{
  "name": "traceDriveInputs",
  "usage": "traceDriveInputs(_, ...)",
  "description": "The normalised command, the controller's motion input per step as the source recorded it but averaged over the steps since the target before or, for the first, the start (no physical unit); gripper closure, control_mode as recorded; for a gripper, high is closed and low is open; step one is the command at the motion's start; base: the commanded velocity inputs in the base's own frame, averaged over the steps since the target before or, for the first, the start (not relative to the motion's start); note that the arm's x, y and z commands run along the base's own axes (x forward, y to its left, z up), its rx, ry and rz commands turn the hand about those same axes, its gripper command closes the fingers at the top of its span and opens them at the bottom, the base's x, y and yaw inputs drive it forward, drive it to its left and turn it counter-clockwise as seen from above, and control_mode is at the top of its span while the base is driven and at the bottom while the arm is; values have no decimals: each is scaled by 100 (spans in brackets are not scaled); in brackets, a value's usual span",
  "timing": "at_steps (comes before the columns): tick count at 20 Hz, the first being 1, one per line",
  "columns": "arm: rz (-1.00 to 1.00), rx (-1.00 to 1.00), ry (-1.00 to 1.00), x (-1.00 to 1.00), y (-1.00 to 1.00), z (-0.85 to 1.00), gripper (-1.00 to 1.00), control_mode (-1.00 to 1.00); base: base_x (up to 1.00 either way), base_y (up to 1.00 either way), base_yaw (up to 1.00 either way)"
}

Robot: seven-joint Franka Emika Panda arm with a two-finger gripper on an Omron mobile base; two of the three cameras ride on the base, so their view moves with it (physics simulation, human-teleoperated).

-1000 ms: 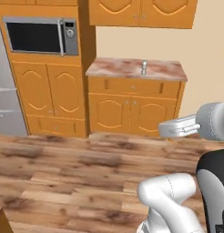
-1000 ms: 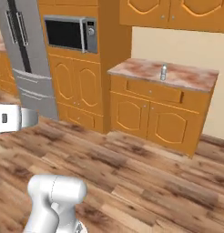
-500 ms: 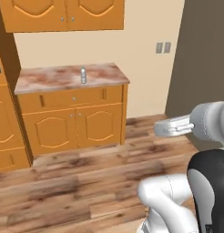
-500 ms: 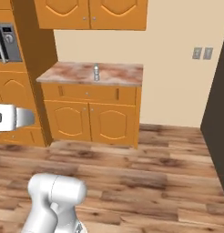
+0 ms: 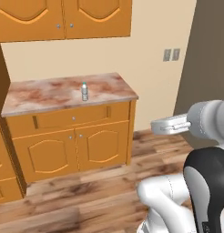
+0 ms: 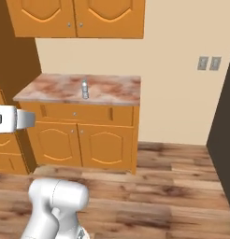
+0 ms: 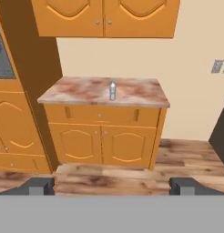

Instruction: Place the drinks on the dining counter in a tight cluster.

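A small clear water bottle [image 7: 112,90] with a blue cap stands upright near the middle of the narrow marbled counter [image 7: 77,93], well ahead of the gripper [image 7: 111,185] and above the gap between its jaws, which stand wide apart and hold nothing. The hand view adds a grey microwave edge [image 7: 1,57] cut off at the upper left, far above the left jaw. The bottle's label is too small to make out.

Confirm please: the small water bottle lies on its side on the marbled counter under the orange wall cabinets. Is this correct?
Not quite. The water bottle stands upright, not on its side, as the hand view shows. It is indeed on the marbled counter under the orange wall cabinets.
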Motion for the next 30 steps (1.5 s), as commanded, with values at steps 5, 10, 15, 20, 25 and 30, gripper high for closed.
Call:
traceDriveInputs(5,0,0,0,0,0,0,-100,100,100,26,0)
traceDriveInputs(10,0,0,0,0,0,0,-100,100,100,53,-5)
traceDriveInputs(15,0,0,0,0,0,0,-100,100,100,72,-18)
traceDriveInputs(20,0,0,0,0,0,0,-100,100,93,37,-31)
traceDriveInputs(25,0,0,0,0,0,0,-100,100,41,-10,-6)
traceDriveInputs(30,0,0,0,0,0,0,-100,100,0,-5,2)
